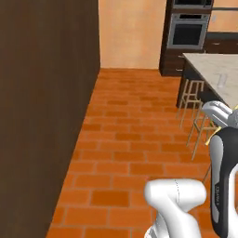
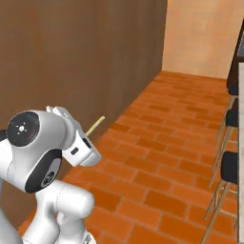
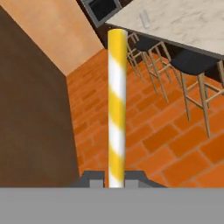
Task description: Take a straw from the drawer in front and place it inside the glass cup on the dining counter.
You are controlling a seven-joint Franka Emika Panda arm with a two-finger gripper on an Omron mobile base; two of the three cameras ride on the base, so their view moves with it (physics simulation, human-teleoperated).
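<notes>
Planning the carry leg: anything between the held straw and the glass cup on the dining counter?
The gripper holds the straw. The glass cup stands on the dining counter, with open brick floor in between. The bar stools line the counter's near edge below the top, so a low approach could catch them; nothing visible blocks a path above.

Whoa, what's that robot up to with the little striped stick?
The white robot arm is carrying a straw, yellow and white striped, pinched in its claw. It stands on the brick floor beside a tall dark wood wall, away from the dining counter with its row of stools. A small clear glass cup waits on that counter, with no straw in it yet, so the delivery is not done.
</notes>
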